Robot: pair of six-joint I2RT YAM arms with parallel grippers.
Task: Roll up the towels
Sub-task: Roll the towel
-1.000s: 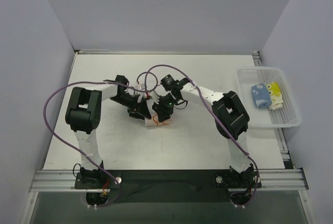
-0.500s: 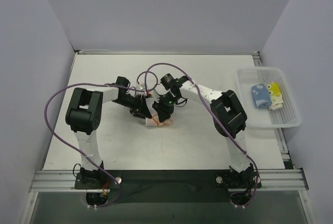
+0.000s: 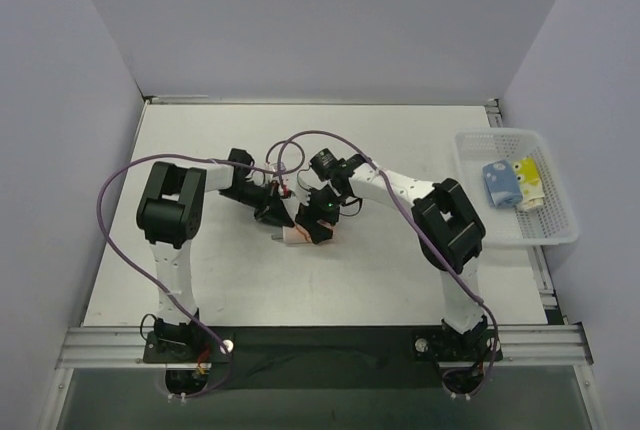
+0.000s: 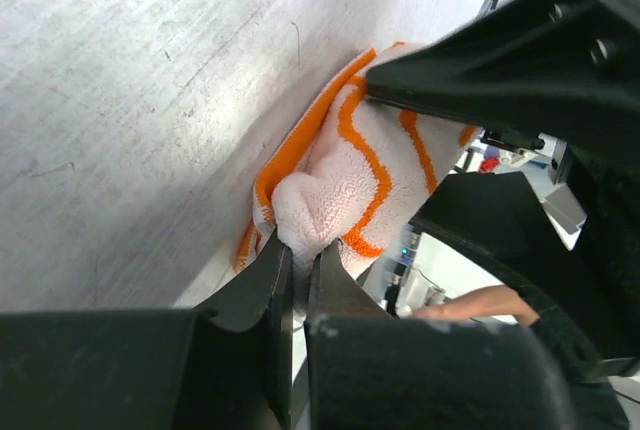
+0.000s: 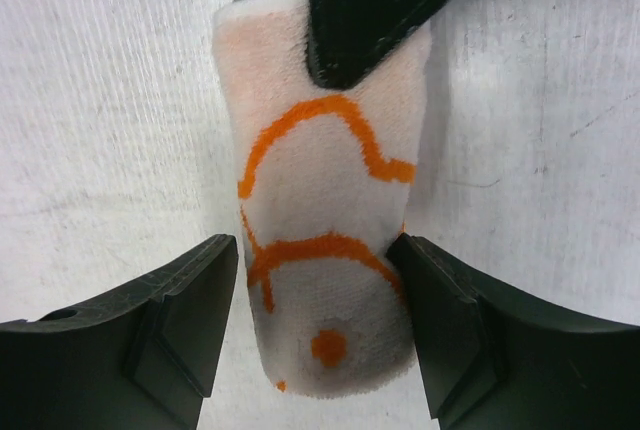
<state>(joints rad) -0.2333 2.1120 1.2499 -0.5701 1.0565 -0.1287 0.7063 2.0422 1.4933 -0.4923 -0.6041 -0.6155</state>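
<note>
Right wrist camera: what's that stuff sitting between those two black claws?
A rolled towel, pale with orange curved lines, lies on the table between the right gripper's fingers. The right wrist view shows it plainly; a dark finger presses its far end.

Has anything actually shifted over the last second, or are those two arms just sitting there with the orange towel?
A little. The left arm's big elbow swung slightly up and to the right, and the right arm's elbow drifted right and down. The rolled orange towel barely moved. The left gripper pinches its end; the right gripper straddles the roll. The basket and its blue and yellow towels stayed put.
</note>
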